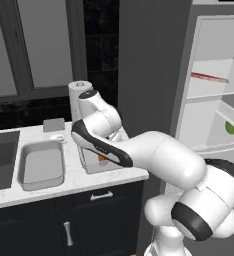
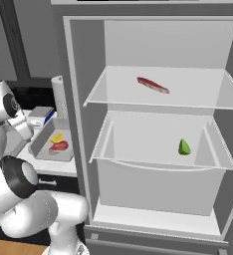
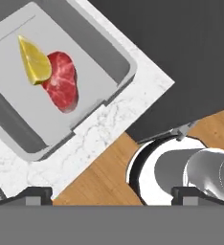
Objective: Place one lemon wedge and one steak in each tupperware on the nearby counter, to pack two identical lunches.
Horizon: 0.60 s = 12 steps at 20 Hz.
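My gripper (image 3: 111,193): jaws wide, empty.
Right tray (image 3: 111,57): wedge (image 3: 33,62) touching steak (image 3: 63,85).
Left tray (image 1: 41,165): bare.
Fridge: steak (image 2: 153,85), wedge (image 2: 184,147).

Even, flat rendered light with no glare. Soft shadows lie inside the tupperware (image 3: 109,91) walls and under the fridge shelves (image 2: 158,99). The backsplash (image 1: 101,45) is dark. Edges look slightly soft and low-resolution throughout.

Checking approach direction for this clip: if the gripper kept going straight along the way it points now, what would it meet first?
Probably the counter edge beside the tupperware, or the wooden floor just past it; depth is unclear. The gripper is open.
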Motion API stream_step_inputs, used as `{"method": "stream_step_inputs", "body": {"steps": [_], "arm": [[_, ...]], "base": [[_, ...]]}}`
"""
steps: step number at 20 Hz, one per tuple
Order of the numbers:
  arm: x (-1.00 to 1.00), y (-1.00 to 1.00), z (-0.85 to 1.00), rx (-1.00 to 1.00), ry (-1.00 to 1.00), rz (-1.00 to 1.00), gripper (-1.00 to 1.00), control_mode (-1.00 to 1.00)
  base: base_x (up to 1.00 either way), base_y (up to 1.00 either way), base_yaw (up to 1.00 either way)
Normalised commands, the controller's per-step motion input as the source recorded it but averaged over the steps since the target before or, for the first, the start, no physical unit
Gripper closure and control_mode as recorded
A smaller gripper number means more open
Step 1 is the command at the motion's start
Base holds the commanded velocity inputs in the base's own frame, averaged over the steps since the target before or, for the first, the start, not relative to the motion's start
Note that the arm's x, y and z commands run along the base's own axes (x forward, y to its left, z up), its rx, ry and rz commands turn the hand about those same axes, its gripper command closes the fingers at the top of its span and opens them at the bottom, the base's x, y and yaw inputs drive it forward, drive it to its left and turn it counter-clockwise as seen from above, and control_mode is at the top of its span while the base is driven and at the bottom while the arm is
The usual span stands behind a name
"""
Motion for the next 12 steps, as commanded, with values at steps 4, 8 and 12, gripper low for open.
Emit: {"method": "stream_step_inputs", "body": {"steps": [4,8,12], "arm": [[0.00,0.00,0.00,0.00,0.00,0.00,-1.00,1.00],[0.00,0.00,0.00,0.00,0.00,0.00,-1.00,1.00],[0.00,0.00,0.00,0.00,0.00,0.00,-1.00,1.00]], "base": [[-1.00,-0.63,-0.03],[-0.76,-1.00,0.00],[0.10,-1.00,0.00]]}}
